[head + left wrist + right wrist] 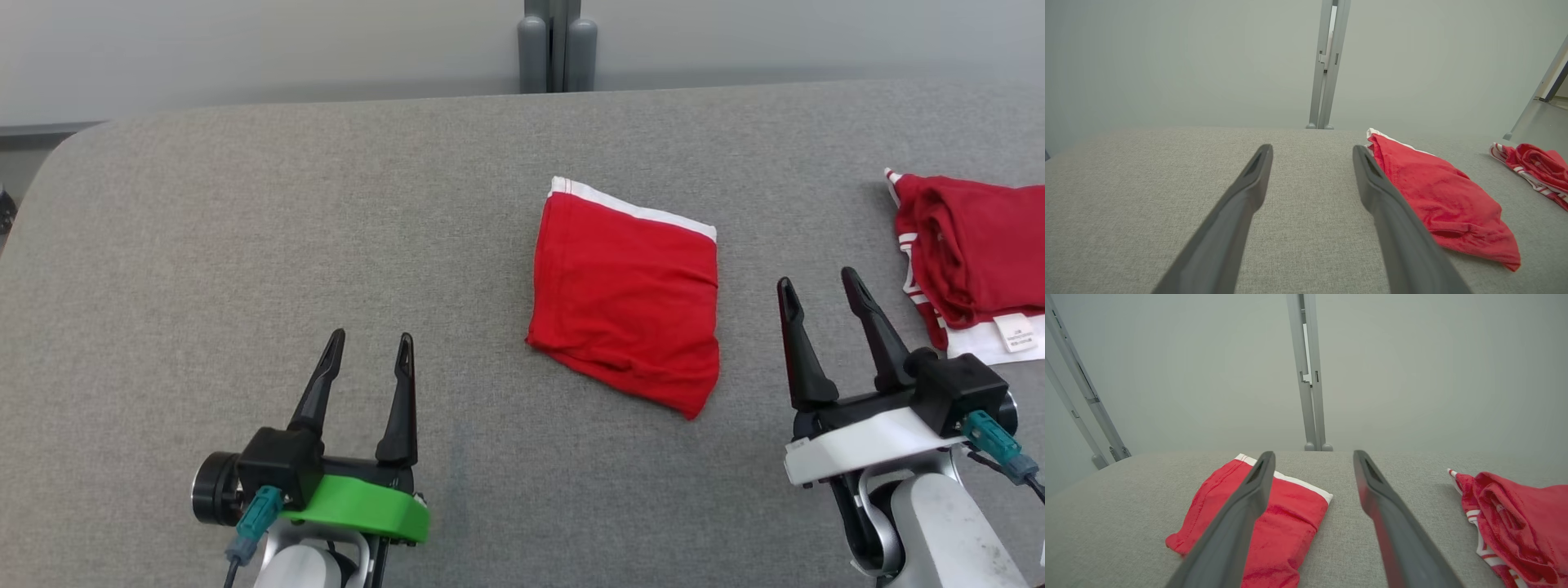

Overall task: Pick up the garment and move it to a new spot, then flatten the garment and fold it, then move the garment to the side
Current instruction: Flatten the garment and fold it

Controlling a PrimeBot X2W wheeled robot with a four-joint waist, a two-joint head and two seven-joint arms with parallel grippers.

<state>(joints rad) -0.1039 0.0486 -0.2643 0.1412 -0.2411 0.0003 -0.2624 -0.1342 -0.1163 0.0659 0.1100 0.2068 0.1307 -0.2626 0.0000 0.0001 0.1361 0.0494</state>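
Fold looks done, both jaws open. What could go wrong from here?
The folded garment looks loose at its near corner: a pinch there may lift only the top layer and undo the fold.
The second red garment lies near the right gripper: it could be grabbed by mistake.

Seen from my head, the camera looks forward and steeply down on the gray table [245, 245]. My left pincer [371, 336] and right pincer [817, 278] rise near its bottom edge. My left wrist camera sits low and close over the tabletop, looking along its own fingers toward the far wall and the gray post [1327, 65]. My right wrist camera faces the same way from farther right. All three views share the post, the folded red garment [629, 302] at mid-table and the bunched red garment [971, 245] at the right.
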